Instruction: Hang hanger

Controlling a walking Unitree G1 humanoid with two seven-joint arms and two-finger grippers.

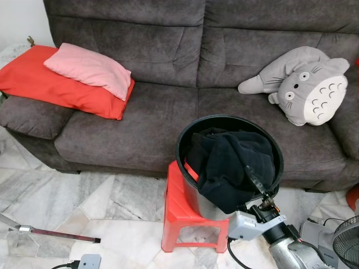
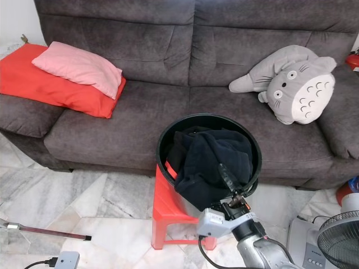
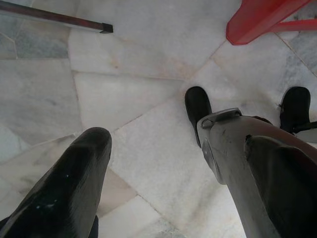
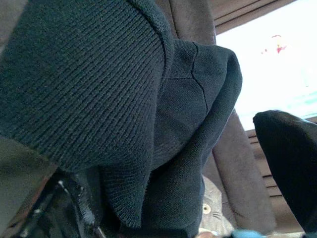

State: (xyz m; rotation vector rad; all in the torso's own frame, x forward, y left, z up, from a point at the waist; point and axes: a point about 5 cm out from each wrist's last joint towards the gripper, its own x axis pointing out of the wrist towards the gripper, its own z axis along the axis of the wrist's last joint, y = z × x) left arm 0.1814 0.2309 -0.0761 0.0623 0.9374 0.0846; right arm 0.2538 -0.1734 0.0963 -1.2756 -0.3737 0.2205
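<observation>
A round bucket, black inside and silver-grey outside, stands on a red plastic stool (image 1: 178, 210) before a grey, nappy fabric sofa (image 1: 140, 106). A black knitted garment (image 1: 230, 162), soft and crumpled, fills the bucket and spills over its near rim. Beneath the cloth a thin red strip (image 1: 190, 170) shows at the bucket's inner wall; whether it is the hanger cannot be told, and its length and direction are hidden.

The right gripper (image 1: 259, 190) reaches up from below to the draped cloth at the near rim. In the right wrist view the ribbed knit lies between its fingers (image 4: 292, 163), which stand apart; a firm grasp cannot be told.

The left gripper (image 3: 148, 148) hangs over pale veined marble floor (image 3: 148, 59), fingers wide apart, holding nothing.

On the sofa lie a red cushion (image 1: 39, 78), a pink pillow (image 1: 90, 68) and a grey plush toy (image 1: 308, 84).
</observation>
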